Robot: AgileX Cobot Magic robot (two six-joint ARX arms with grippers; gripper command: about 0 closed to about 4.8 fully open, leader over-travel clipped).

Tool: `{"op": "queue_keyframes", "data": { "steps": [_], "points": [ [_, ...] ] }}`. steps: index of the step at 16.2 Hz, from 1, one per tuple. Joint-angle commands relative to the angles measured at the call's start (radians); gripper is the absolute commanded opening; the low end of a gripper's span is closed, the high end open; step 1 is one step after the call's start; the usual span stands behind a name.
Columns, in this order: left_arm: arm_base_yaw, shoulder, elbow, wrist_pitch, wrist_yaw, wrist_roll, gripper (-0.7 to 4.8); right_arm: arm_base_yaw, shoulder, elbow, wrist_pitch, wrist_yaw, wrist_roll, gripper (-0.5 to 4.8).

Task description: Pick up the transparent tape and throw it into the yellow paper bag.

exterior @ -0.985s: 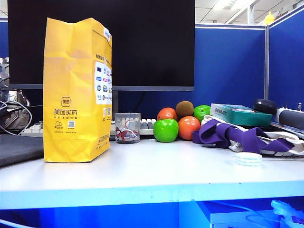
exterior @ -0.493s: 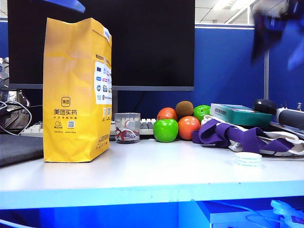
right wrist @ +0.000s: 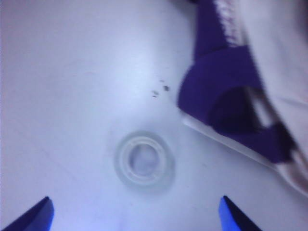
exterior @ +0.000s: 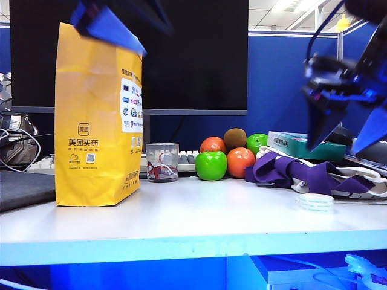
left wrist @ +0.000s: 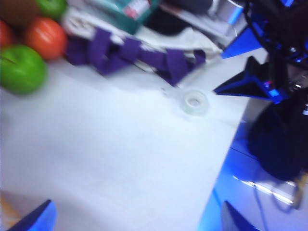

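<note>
Right end effector (exterior: 344, 145) hangs high at right, fingers spread, pointing down; left end effector (exterior: 112, 27) blurred, upper left.

Cluttered white table (exterior: 199, 211)

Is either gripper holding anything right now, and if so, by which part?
Nothing is held. The right gripper hangs open above the transparent tape, which lies flat on the table. The left gripper is open near the top of the yellow paper bag.
</note>
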Motion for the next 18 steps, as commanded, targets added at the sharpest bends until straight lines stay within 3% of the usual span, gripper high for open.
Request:
{"op": "queue_keyframes", "data": {
  "steps": [1,7,18],
  "points": [
    [-0.042,0.064,0.003,0.032,-0.004,-0.013,4.79,0.001,0.063,0.004,0.081,-0.025,-0.017,4.79],
    [-0.155,0.119,0.003,0.122,-0.029,-0.014,4.79,-0.003,0.201,0.004,0.203,-0.006,-0.049,4.79],
    [-0.157,0.120,0.003,0.123,-0.030,-0.032,4.79,-0.001,0.283,0.002,0.150,0.007,-0.048,4.79]
  ]
}}
